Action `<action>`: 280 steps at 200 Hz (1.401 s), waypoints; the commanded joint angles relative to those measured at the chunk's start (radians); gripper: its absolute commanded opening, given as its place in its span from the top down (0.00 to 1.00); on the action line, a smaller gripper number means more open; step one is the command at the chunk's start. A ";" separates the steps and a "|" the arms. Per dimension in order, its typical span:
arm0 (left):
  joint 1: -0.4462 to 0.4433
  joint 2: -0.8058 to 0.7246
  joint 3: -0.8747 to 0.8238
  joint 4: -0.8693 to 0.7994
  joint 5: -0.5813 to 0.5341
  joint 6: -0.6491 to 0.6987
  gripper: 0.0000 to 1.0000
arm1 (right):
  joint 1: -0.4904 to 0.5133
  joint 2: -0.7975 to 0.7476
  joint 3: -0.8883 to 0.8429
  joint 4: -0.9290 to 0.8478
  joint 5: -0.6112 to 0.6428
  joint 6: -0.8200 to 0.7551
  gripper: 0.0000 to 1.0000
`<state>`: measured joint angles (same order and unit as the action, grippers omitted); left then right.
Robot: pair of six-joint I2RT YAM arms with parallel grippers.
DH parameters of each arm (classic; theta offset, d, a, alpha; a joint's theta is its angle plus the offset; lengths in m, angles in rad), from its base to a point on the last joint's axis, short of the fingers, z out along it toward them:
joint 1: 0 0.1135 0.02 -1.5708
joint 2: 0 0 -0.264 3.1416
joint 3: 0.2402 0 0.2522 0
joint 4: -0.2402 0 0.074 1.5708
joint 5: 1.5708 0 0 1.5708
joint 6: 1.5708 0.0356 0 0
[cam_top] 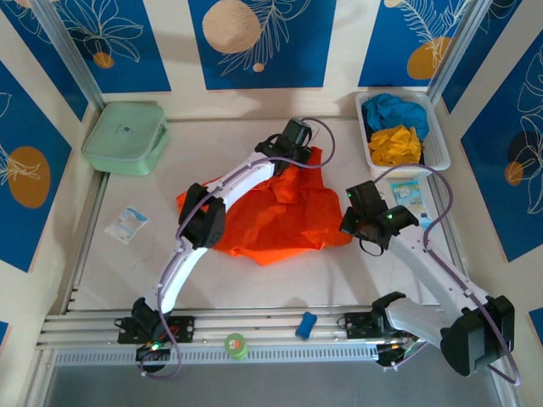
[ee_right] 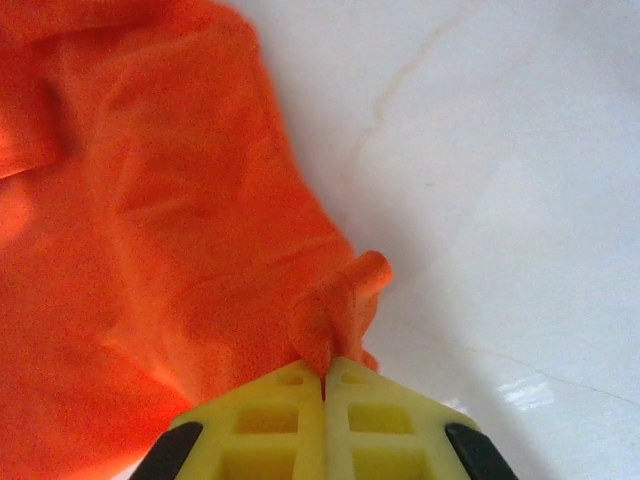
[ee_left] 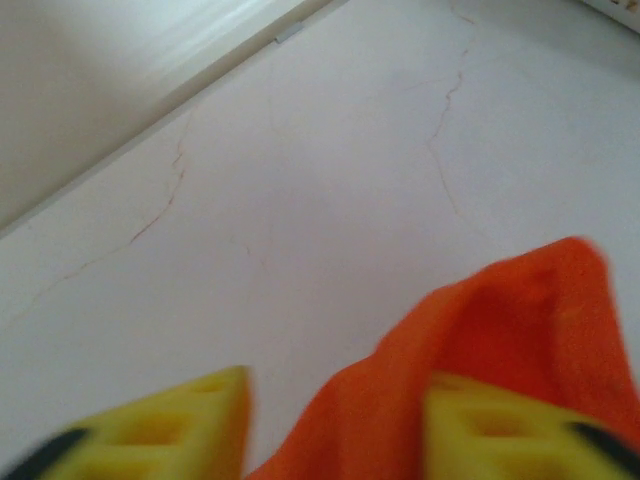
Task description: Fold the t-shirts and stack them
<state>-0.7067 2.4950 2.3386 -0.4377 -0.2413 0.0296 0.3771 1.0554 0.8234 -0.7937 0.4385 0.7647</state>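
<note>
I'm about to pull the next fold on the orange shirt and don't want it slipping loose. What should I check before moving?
1. Right claw pinching the orange t-shirt: ok, jaws shut on a fold of fabric.
2. Left claw gripping the shirt's far edge: not ok, fingers apart, cloth lying between them unclamped.
3. Shirt lying flat: not ok, crumpled and creased.
4. Folding room on the table: ok, bare surface to the shirt's near left.
5. Yellow t-shirt and blue t-shirt out of the way: ok, both in the basket.
</note>
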 commanded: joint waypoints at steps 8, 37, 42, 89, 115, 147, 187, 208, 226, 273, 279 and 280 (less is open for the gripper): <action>0.009 -0.089 0.066 0.014 -0.074 -0.060 0.01 | -0.110 0.070 -0.034 0.116 -0.070 0.010 1.00; 0.007 -0.310 -0.097 -0.060 -0.161 -0.086 0.01 | -0.158 0.168 0.015 0.107 -0.106 -0.042 0.59; 0.007 -0.365 -0.153 -0.062 -0.170 -0.094 0.01 | -0.157 0.178 0.026 0.103 -0.111 -0.050 0.51; 0.007 -0.776 -0.512 -0.415 -0.244 -0.292 0.01 | -0.097 0.176 0.083 0.029 -0.171 -0.112 0.23; 0.009 -0.903 -0.745 -0.604 -0.186 -0.494 0.01 | 0.018 0.176 0.103 -0.041 -0.200 -0.092 0.24; 0.008 -1.034 -1.140 -0.489 0.029 -0.674 0.10 | 0.184 0.208 0.093 -0.047 -0.246 -0.006 0.24; -0.004 -1.177 -1.445 -0.296 0.098 -0.736 0.29 | 0.283 0.332 0.107 0.021 -0.236 0.044 0.22; -0.009 -1.263 -1.539 -0.270 0.103 -0.726 0.27 | 0.294 0.419 0.121 0.068 -0.250 0.045 0.22; -0.012 -1.305 -1.595 -0.247 0.129 -0.721 0.17 | 0.296 0.493 0.137 0.106 -0.257 0.042 0.23; -0.025 -1.293 -1.684 -0.087 0.187 -0.727 0.11 | 0.296 0.634 0.210 0.146 -0.242 0.020 0.29; -0.026 -1.280 -1.687 -0.072 0.186 -0.725 0.11 | 0.297 0.649 0.220 0.148 -0.238 0.016 0.29; -0.026 -1.278 -1.687 -0.070 0.186 -0.724 0.11 | 0.296 0.651 0.221 0.149 -0.238 0.016 0.30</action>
<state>-0.7208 1.1866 0.6716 -0.6167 -0.0967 -0.6838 0.6678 1.6646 0.9924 -0.6682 0.2016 0.7891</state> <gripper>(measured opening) 0.887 0.715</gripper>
